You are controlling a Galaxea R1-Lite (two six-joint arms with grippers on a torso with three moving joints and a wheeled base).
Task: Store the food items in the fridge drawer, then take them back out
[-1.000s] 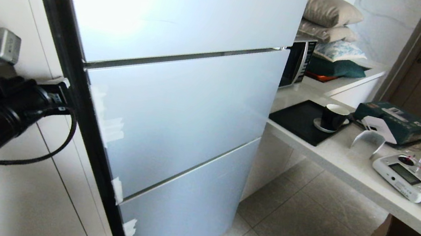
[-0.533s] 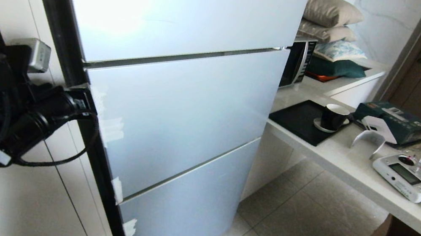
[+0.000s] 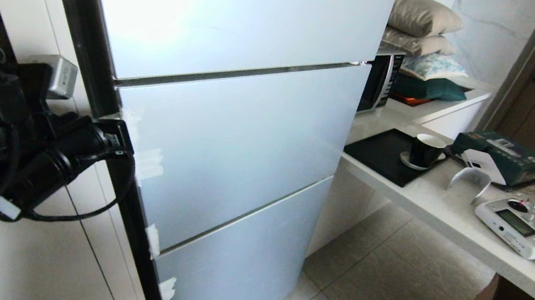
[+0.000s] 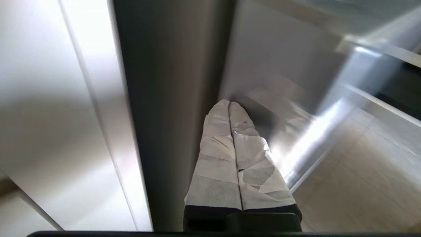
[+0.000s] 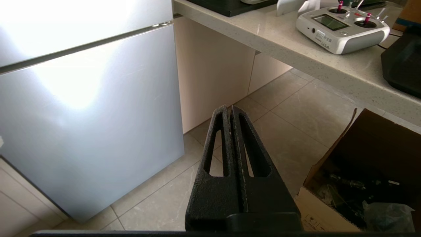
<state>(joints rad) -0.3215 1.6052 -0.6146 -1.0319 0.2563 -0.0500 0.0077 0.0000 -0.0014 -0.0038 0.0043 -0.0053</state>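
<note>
The food and the clear drawer cannot be seen; the fridge (image 3: 228,127) is all closed, with three pale blue-grey panels one above the other.

The left claw (image 4: 229,104) has its two taped fingers (image 4: 217,148) pressed together with nothing between them. Its tip sits right at the dark side edge (image 3: 106,107) of the fridge, by the corner of the middle panel (image 4: 283,65). On the claw's other side is a white cupboard wall (image 4: 49,115).

The right claw (image 5: 229,110) is also pressed together and holds nothing. It hangs over the grey tiled floor (image 5: 279,131). The bottom fridge panel (image 5: 85,115) is on one side of it. On the other side is an open cardboard box (image 5: 358,171). Past it is a pale counter (image 5: 296,52) with a white remote control (image 5: 342,28).

Farther along the counter are a black tray (image 3: 386,156), a dark cup (image 3: 425,149), a microwave (image 3: 380,79) and a pile of pillows (image 3: 421,26).

A second ago the left arm (image 3: 18,146) was near the picture's left edge. Now it has come in, with its tip against the fridge's dark edge.
</note>
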